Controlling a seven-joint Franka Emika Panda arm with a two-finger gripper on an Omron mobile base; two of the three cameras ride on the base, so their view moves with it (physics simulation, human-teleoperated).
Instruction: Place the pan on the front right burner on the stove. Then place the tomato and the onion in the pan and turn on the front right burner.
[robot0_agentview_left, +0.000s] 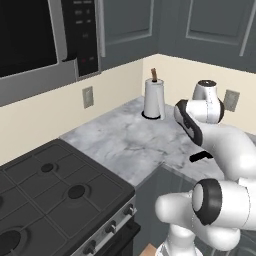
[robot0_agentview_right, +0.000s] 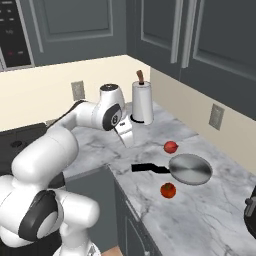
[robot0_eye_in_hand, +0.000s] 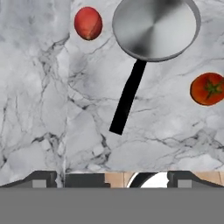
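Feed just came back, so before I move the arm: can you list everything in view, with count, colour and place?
pan: 1, silver with black handle, on the marble counter, empty
tomato: 1, red with green stem, on the counter beside the pan, apart from it
onion: 1, reddish, on the counter on the pan's other side
stove: 1, black, left of the counter, nothing on its grates
front right burner: 1, black, bare
paper towel roll: 1, white, upright in the counter corner
wall outlets: 2, grey
microwave: 1, above the stove
pincer: 1, open, above the counter, holding nothing
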